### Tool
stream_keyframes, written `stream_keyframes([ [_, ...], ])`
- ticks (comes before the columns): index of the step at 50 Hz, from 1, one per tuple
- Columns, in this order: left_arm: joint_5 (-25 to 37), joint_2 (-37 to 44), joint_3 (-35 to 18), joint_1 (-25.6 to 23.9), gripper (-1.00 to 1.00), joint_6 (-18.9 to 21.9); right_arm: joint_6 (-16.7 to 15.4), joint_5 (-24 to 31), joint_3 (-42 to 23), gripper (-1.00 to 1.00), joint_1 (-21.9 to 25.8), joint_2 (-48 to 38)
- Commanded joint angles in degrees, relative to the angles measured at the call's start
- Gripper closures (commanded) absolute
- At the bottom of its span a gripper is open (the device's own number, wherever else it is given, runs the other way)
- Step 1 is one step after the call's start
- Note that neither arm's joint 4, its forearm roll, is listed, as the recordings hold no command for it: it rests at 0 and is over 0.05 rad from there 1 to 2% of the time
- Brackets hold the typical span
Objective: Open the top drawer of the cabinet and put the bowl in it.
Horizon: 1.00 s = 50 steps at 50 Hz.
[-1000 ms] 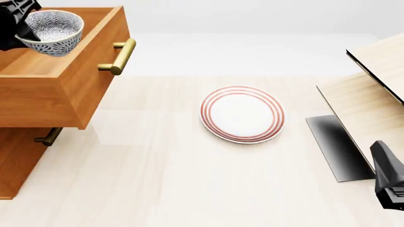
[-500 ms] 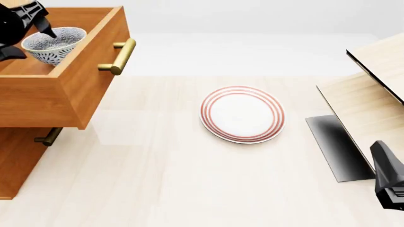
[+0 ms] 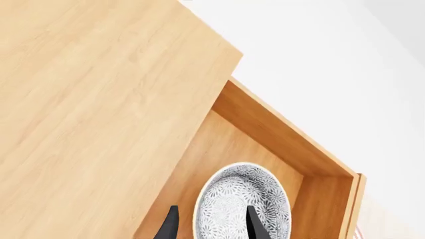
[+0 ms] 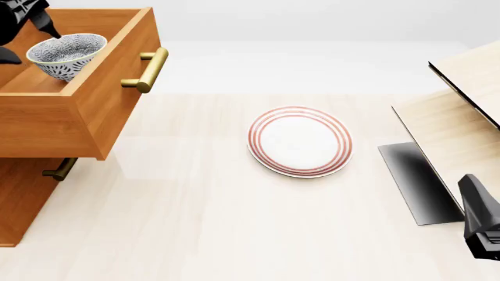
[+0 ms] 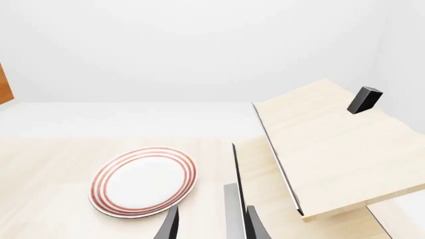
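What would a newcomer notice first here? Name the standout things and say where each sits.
First the speckled bowl, sitting inside the pulled-out top drawer of the orange-brown cabinet at far left, with the left gripper over it, jaws apart on either side of its rim. Next the red-ringed plate, alone mid-table. At right stands a pale wood structure, with the right gripper idle beside it.
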<state>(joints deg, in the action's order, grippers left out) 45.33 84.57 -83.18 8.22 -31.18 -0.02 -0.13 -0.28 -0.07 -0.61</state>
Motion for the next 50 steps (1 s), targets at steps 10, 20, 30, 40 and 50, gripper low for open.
stream_keyframes([
  [10,4.58,-3.05,-1.81,0.74,-1.00,1.36,0.03,0.02,0.04,-1.00,0.01,0.09],
  [20,7.20,-4.49,-3.46,0.30,-1.00,2.36,0.03,0.02,0.04,-1.00,0.01,0.09],
  [30,8.46,-7.08,-2.60,0.09,-1.00,2.71,0.03,0.02,0.04,-1.00,0.01,0.09],
  [40,11.15,-8.96,-4.07,-0.56,-1.00,3.42,0.03,0.02,0.04,-1.00,0.01,0.09],
  [50,13.75,-10.96,-5.56,-0.38,-1.00,4.32,0.03,0.02,0.04,-1.00,0.01,0.09],
])
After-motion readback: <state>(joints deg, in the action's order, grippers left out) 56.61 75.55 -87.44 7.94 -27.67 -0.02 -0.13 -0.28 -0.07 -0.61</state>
